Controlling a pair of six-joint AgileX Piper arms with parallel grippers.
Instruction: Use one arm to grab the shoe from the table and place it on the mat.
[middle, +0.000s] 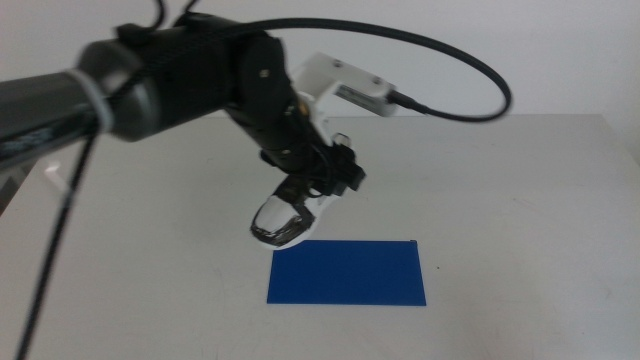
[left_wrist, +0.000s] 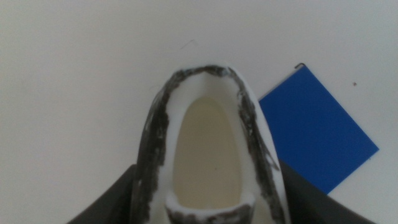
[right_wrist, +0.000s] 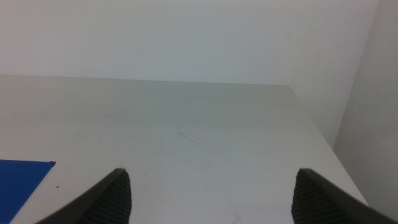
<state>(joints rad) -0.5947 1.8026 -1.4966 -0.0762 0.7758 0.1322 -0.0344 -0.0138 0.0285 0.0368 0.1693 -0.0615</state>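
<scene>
The shoe (middle: 285, 215) is held aloft, pinched between the left gripper's (middle: 312, 185) jaws, toe tipped down, just off the mat's (middle: 348, 272) far left corner above the table (middle: 520, 200). The right gripper (right_wrist: 211, 193) is kept spread wide and bare.

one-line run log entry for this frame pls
left gripper: shut on shoe, lifted, toe down | mat: bare, shoe beside its edge | right gripper: open, waiting

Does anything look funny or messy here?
Only the small white sneaker with black panels: it hangs tilted, toe down, in the left pincer, above the white table beside the flat blue mat. The right pincer waits open.
</scene>
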